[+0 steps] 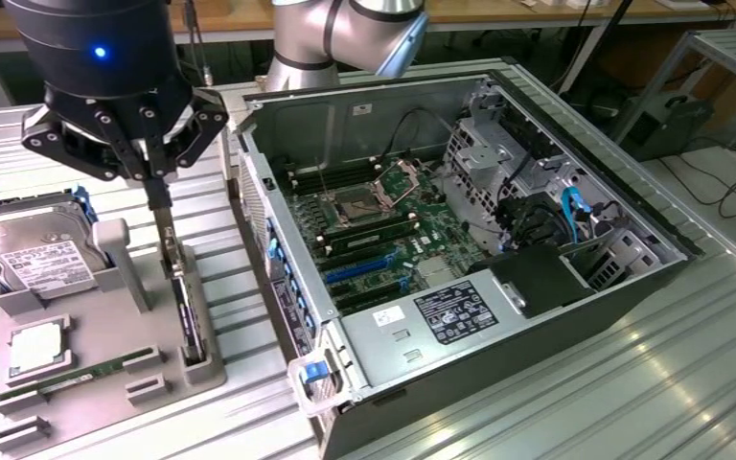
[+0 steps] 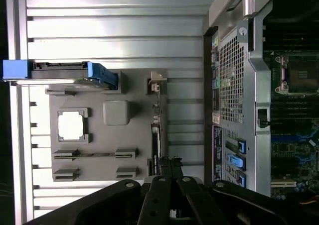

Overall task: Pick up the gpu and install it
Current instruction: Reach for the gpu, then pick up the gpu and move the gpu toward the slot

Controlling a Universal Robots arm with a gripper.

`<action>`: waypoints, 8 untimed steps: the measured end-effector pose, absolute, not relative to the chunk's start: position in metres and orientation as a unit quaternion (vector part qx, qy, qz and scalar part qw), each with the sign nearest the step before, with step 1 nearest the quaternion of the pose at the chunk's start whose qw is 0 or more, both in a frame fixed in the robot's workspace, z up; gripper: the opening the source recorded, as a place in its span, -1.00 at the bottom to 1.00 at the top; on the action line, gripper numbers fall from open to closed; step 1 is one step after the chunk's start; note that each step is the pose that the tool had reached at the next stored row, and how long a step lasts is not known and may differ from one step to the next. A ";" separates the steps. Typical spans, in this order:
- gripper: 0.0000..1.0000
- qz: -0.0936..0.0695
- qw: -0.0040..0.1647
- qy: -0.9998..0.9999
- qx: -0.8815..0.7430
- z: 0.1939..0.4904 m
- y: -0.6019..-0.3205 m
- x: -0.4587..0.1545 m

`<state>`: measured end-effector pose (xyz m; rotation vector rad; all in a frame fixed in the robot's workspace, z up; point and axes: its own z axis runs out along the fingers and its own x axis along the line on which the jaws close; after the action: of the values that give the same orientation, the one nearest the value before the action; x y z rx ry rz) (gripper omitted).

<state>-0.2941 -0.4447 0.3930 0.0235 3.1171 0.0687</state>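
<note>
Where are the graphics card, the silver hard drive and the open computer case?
Thin black gpu card (image 1: 191, 321), exterior view: its upper edge, standing in the grey holder.
Silver boxy hard drive (image 1: 42, 264), exterior view: its white label.
Open metal computer case (image 1: 342, 115), exterior view: its inner wall.

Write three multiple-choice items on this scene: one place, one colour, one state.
1. Where is the gpu?
A. on the floor
B. on edge in the grey tray
C. in mid-air

2. What colour are the hard drive rails?
A. blue
B. red
C. yellow

3. The case is:
A. closed
B. upside down
C. open on one side

Key:
1 B: the gpu stands in a slot of the tray.
2 A: blue rails flank the hard drive.
3 C: the motherboard lies bare inside the case.
</note>
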 end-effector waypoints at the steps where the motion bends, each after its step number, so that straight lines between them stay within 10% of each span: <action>1: -0.79 0.022 0.012 1.000 0.007 0.393 -0.445 -0.296; 8: -0.79 0.022 0.012 1.000 0.006 0.393 -0.446 -0.300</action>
<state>-0.3001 -0.4458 0.3930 0.0189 3.1173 0.0688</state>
